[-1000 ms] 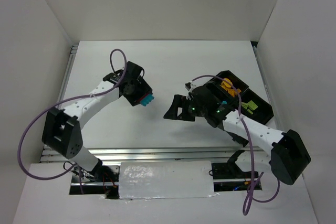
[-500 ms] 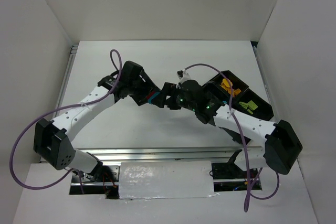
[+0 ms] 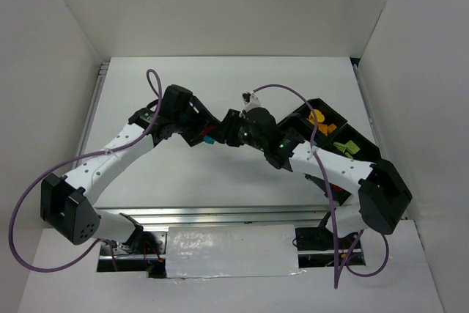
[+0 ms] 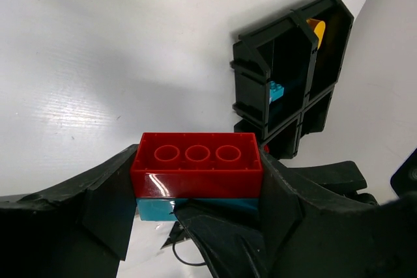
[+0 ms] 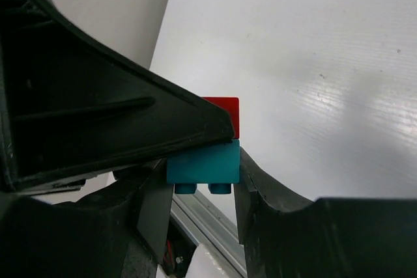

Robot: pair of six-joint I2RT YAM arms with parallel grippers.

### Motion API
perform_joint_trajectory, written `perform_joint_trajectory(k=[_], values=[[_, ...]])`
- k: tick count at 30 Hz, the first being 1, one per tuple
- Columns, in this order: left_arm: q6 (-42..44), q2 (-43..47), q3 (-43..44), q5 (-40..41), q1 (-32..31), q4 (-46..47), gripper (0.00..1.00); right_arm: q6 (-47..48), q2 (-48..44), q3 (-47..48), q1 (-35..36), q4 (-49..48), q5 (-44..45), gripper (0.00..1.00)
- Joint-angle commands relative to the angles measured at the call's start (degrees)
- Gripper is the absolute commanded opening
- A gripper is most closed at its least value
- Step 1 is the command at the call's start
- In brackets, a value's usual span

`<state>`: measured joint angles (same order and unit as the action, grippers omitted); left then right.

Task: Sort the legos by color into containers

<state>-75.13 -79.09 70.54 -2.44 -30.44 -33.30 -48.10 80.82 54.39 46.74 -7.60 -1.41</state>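
While you split the stack, left gripper: clenched on red brick, above the table.
Right gripper: clamped on the attached cyan brick.
Tray: orange pieces, green pieces already in.
Remaining: apparently these two.

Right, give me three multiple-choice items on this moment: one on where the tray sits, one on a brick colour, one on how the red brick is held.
1. On the table, the black tray lies: A) at the left edge B) on the right side, beside the right arm C) between the arm bases.
2. The brick joined to the red brick is: A) lime green B) cyan C) yellow-orange.
3. The red brick is: A) loose on the table B) in a tray compartment C) gripped by the left tool.
Key: 1 B, the top view shows it by the right arm; 2 B, both wrist views show a cyan brick against it; 3 C, the left wrist view shows it clamped.
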Motion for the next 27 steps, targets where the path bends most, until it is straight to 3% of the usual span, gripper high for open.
perform_joint_trajectory(k=[1, 9, 12, 14, 15, 20, 22, 27], values=[[2.3, 1.7, 1.5, -0.6, 1.2, -2.2, 0.0, 4.8, -2.2, -3.9, 0.3, -7.1, -4.1, 0.0], [9.9, 4.1, 3.6, 2.2, 6.4, -6.1, 0.0, 13.7, -8.2, -16.1, -4.6, -11.0, -21.9, 0.0], [11.3, 5.2, 2.5, 2.2, 7.0, -5.9, 0.0, 14.4, -9.8, -18.7, -6.0, -10.8, -24.1, 0.0], [12.7, 5.3, 2.2, 2.2, 7.1, -6.1, 0.0, 14.9, -11.1, -18.3, -6.0, -5.6, -20.0, 0.0], [13.4, 5.3, 2.4, 4.2, 7.1, -6.6, 0.0, 14.4, -11.7, -17.2, -6.1, -2.7, -12.0, 0.0], [19.9, 6.4, 4.3, 9.4, 7.1, -10.8, 0.0, 7.6, -19.1, -13.2, -14.1, 18.3, 8.3, 0.0], [22.6, 8.3, 3.1, 10.6, 7.1, -10.8, 0.0, 5.2, -21.7, -11.9, -18.3, 26.7, 12.4, 0.0], [25.9, 12.3, 0.1, 12.5, 7.1, -12.5, 0.0, 5.3, -24.5, -8.6, -34.2, 37.0, 17.0, 0.0]])
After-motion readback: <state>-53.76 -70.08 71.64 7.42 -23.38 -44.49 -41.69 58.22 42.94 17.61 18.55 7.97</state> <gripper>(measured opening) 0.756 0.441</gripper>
